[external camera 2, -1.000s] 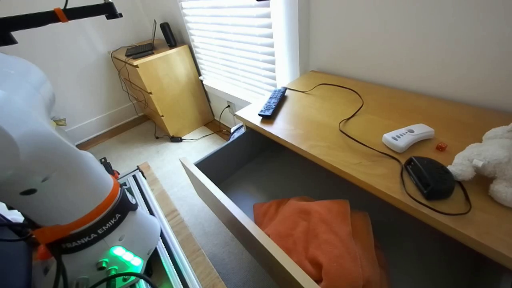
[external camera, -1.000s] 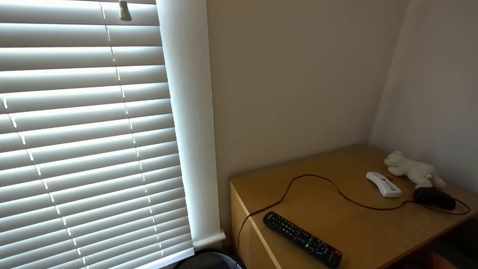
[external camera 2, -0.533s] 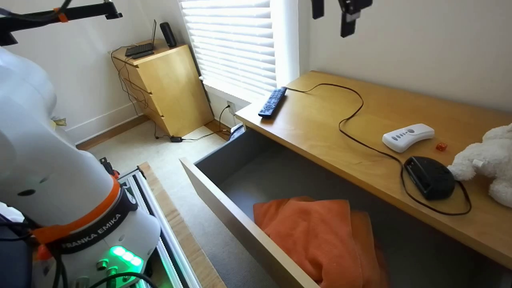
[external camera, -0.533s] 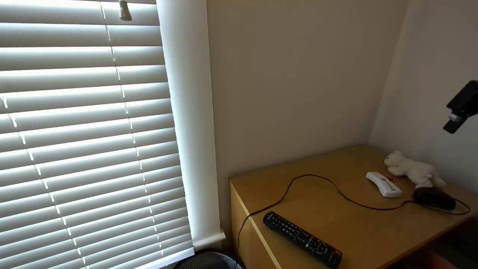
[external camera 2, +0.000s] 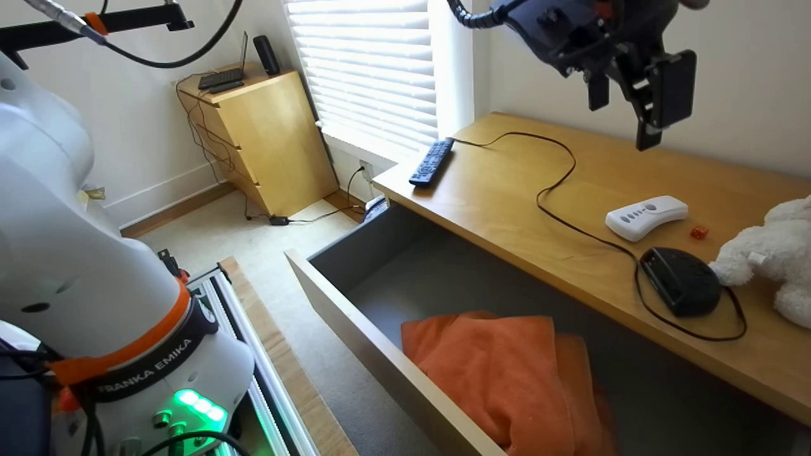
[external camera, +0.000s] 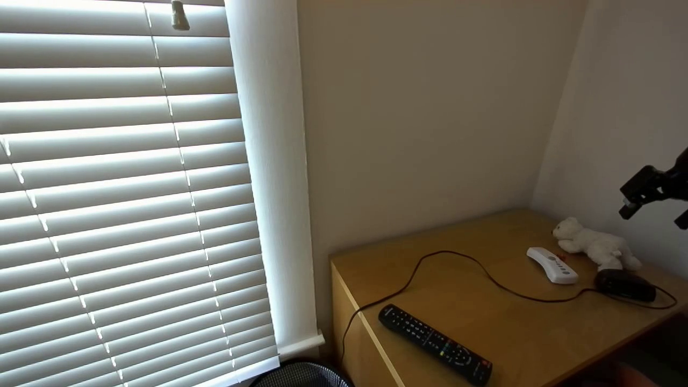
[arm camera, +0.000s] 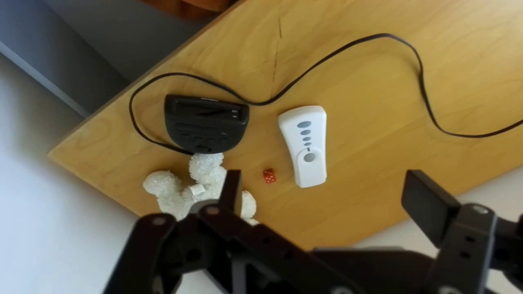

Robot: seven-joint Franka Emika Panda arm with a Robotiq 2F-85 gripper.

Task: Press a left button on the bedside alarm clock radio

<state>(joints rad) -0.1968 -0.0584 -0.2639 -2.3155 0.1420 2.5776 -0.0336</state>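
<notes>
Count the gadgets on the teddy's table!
3: a long black remote near the window, a white gadget by the red die, and the alarm clock radio beside the teddy. Another might hide behind it.

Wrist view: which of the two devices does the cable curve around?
The black alarm clock radio; the white gadget lies apart from the cable.

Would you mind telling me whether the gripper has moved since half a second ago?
Yes: in an exterior view, the gripper has come lower in the picture and farther to the right of the window blind.
</notes>
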